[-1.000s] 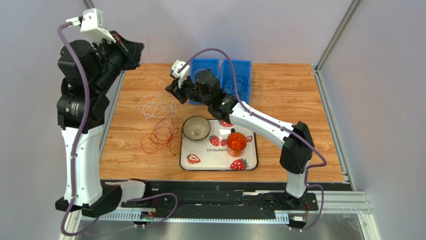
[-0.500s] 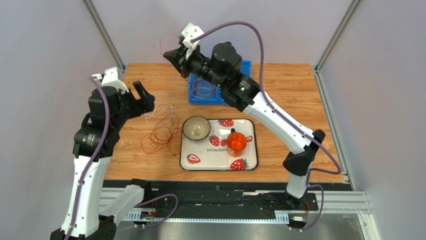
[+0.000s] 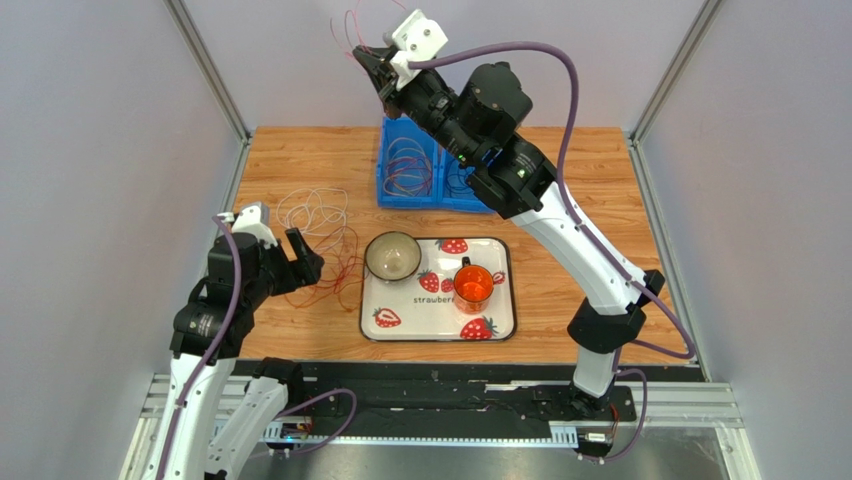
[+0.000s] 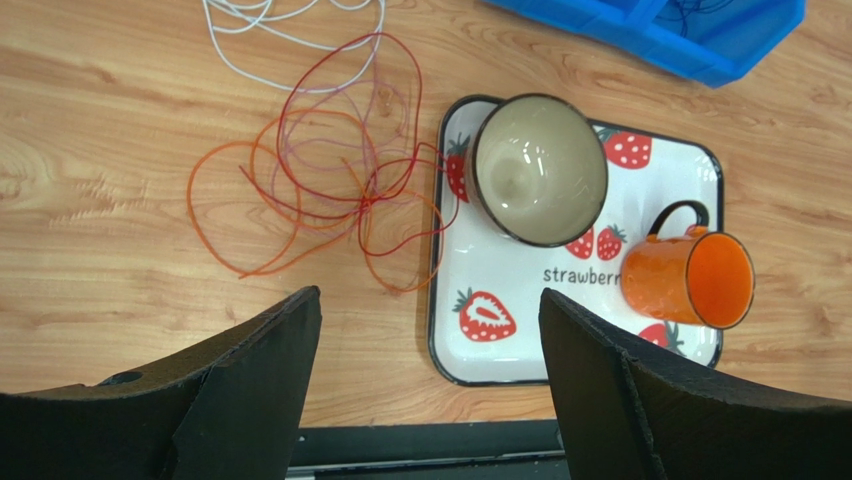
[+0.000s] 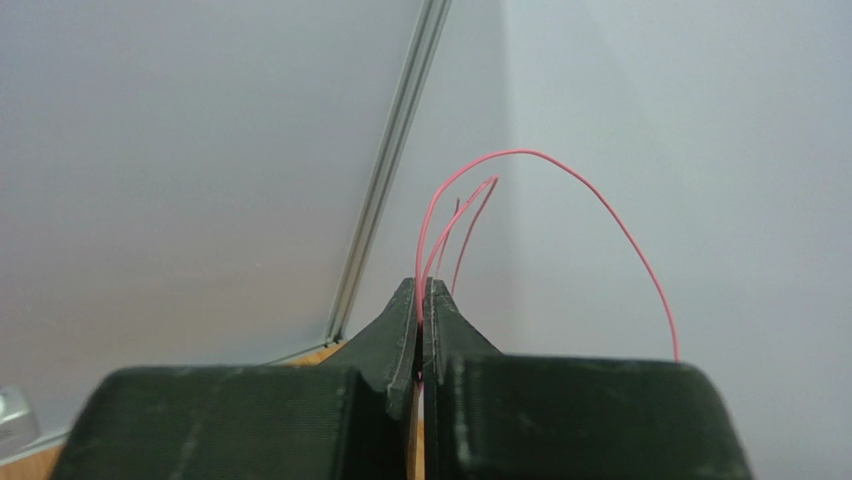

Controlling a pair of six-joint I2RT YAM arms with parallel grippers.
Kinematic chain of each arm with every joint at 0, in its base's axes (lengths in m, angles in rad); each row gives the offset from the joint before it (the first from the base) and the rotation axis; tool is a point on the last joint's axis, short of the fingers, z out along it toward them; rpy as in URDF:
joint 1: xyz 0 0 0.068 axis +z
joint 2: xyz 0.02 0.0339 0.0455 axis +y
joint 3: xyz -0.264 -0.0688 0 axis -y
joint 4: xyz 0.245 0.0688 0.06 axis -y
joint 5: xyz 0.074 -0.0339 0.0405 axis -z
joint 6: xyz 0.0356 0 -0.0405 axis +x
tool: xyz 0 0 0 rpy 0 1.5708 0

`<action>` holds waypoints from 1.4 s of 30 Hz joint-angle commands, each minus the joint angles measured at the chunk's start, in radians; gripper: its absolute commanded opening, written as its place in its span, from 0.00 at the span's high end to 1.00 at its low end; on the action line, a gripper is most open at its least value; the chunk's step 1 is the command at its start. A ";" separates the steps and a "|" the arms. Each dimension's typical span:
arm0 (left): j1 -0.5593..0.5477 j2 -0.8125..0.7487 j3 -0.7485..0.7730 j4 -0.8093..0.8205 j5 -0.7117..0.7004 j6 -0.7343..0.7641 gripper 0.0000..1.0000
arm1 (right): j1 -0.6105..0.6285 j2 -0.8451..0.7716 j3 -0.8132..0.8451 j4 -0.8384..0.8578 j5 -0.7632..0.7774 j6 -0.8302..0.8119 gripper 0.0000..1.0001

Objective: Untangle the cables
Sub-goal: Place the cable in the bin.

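A tangle of red and orange cables [image 4: 330, 190] lies on the wooden table, left of the tray, with a white cable [image 4: 290, 20] looped behind it. Well above the table, near this tangle [image 3: 328, 265], my left gripper [image 3: 305, 262] stands wide open and empty [image 4: 430, 300]. High above the blue bin, my right gripper [image 3: 364, 57] is shut on a thin pink-red cable [image 5: 560, 165], pinched between its fingertips [image 5: 422, 292]. Red loops [image 3: 405, 165] hang into the bin's left compartment. A dark cable [image 3: 462, 180] lies in the right one.
The blue two-part bin [image 3: 430, 203] stands at the back middle. A strawberry tray [image 3: 365, 320] carries a bowl [image 3: 392, 255] and an orange mug [image 3: 472, 285]. The tray's corner [image 4: 460, 372] lies just ahead of the left fingers. Walls close in on three sides.
My left gripper opened, letting go of its cable, and dropped from high at the back left to a lower place, still well above the table, by the tangle. The right arm rose with the red cable over the bin.
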 commanded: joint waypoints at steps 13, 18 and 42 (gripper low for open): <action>0.000 -0.047 -0.046 0.067 0.050 0.032 0.13 | -0.202 0.046 -0.075 -0.016 0.081 0.034 1.00; 0.000 -0.047 -0.050 0.071 0.052 0.032 0.14 | -0.274 0.086 -0.078 -0.016 0.073 0.051 1.00; 0.000 -0.020 -0.055 0.070 0.041 0.029 0.18 | -0.521 0.184 -0.210 0.056 -0.046 0.189 1.00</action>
